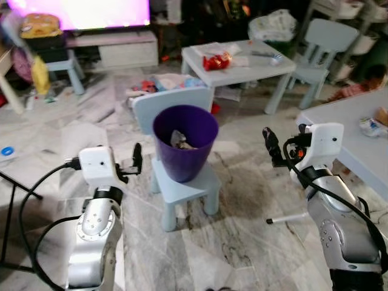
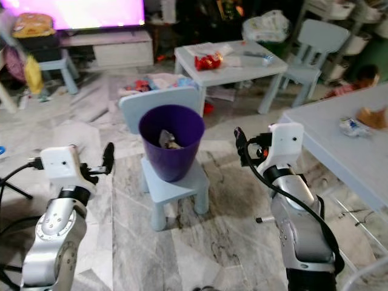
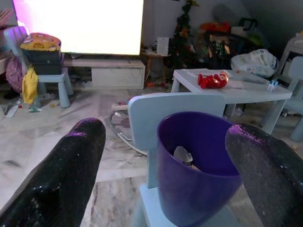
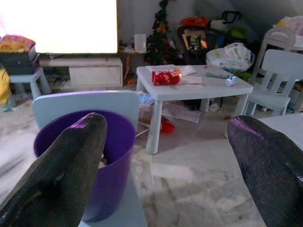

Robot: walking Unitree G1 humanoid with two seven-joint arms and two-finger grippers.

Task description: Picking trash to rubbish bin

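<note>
A purple rubbish bin (image 1: 185, 148) stands on the seat of a small pale-blue chair (image 1: 182, 182) in the middle of the marble floor (image 1: 242, 242). Inside the bin lies some crumpled trash (image 1: 180, 141). The left gripper (image 1: 137, 159) hovers just beside the bin on its left side, and the right gripper (image 1: 270, 145) hovers on the other side, a little further from it. Both have their fingers wide apart and hold nothing. Behind the chair is a low white table (image 1: 242, 66) with a red packet (image 1: 216, 61) on it.
</note>
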